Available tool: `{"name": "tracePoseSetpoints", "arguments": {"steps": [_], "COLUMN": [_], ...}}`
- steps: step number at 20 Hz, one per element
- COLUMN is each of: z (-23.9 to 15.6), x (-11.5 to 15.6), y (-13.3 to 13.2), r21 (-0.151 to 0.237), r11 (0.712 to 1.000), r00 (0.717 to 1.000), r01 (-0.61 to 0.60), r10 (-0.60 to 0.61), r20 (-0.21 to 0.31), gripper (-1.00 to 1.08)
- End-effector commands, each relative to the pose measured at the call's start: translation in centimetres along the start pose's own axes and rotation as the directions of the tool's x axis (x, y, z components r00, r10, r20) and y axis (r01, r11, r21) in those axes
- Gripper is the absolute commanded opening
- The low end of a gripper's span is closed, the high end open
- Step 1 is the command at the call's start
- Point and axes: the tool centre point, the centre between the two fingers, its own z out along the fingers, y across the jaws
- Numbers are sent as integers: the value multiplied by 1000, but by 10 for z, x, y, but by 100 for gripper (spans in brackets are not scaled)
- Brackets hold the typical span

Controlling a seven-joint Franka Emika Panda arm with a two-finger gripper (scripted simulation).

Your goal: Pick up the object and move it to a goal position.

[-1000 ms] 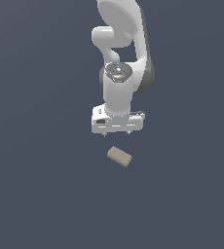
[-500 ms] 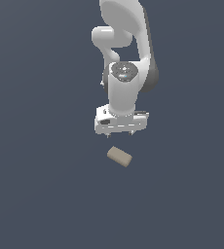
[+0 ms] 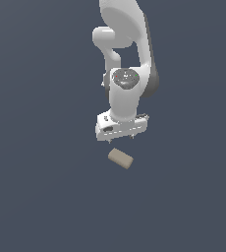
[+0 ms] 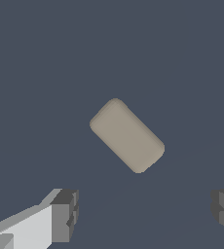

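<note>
Alignment is my whole concern at this point. The block (image 3: pixel 120 158) lies flat on the dark counter (image 3: pixel 41 187), skewed at a diagonal, with nothing else near it. In the exterior view it sits just below the tool (image 3: pixel 121 138) and apart from it, not between the fingers. My tool is spread wide and has hold of nothing: in the wrist view the two dark pads (image 4: pixel 65 214) stand far apart, with bare counter between them, and the block (image 4: pixel 126 135) lies clear of the line joining them.

To do the approach well, I judge that I should first bring the tool over the block's middle, then turn the wrist so the pads face its two long sides and close across the narrow width. The rounded edges could let it twist or slip if I catch a corner. Only once it is centred between the pads would I descend. I see no goal marker in either view.
</note>
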Motion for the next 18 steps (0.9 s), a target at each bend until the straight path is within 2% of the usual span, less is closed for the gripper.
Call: {"name": "tracePoseSetpoints", "arguments": {"steps": [1, 5, 9, 13, 18], "z": [5, 16, 28, 40, 55], "x": [2, 7, 11, 16, 21], "y": [1, 1, 2, 3, 3], "r21": [-2, -4, -6, -6, -5], "r11": [999, 987, 961, 922, 857], "r00": [999, 987, 961, 922, 857], "r01": [54, 162, 276, 386, 515], "r10": [-54, -162, -276, -386, -515], "r20": [1, 3, 5, 7, 7], "gripper": [100, 100, 100, 100, 100]}}
